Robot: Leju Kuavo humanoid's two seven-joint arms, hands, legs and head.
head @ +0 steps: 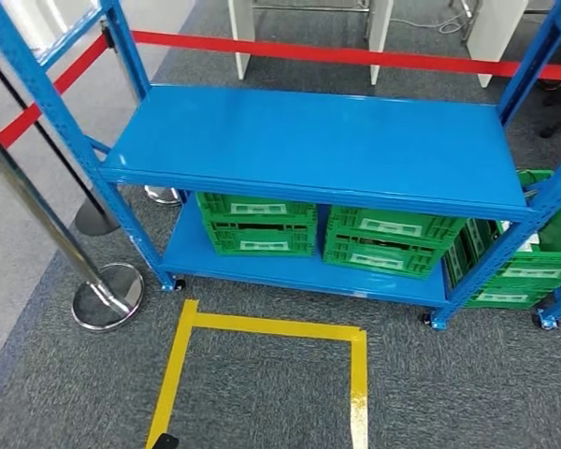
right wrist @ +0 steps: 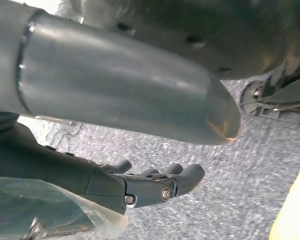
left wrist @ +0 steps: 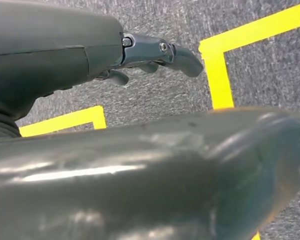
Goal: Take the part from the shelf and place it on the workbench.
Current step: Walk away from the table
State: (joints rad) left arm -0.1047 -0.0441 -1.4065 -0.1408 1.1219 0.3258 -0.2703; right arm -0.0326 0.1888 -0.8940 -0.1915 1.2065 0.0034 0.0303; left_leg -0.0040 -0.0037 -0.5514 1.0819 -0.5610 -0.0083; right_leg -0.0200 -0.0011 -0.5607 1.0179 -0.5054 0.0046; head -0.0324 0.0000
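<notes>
Both hands, left hand (left wrist: 156, 55) and right hand (right wrist: 156, 185), hung loose over grey carpet holding nothing. Blue metal shelf (head: 313, 140) looked bare; couldn't spot the part, maybe inside the green plastic crates (head: 258, 223). Pickup not started.

shelf (head: 313, 140): its uprights run off the top corners of the head view; the upper board hides the back of the lower board.
green crates (head: 258, 224): tucked under the upper board, tops hidden; contents cannot be told; label writing too small to read.
crate at the right (head: 539, 253): partly behind the blue upright, cut by the picture edge.
left hand (left wrist: 156, 52): fingers partly hidden behind its own cover.
right hand (right wrist: 156, 182): the cover is blurred.
</notes>
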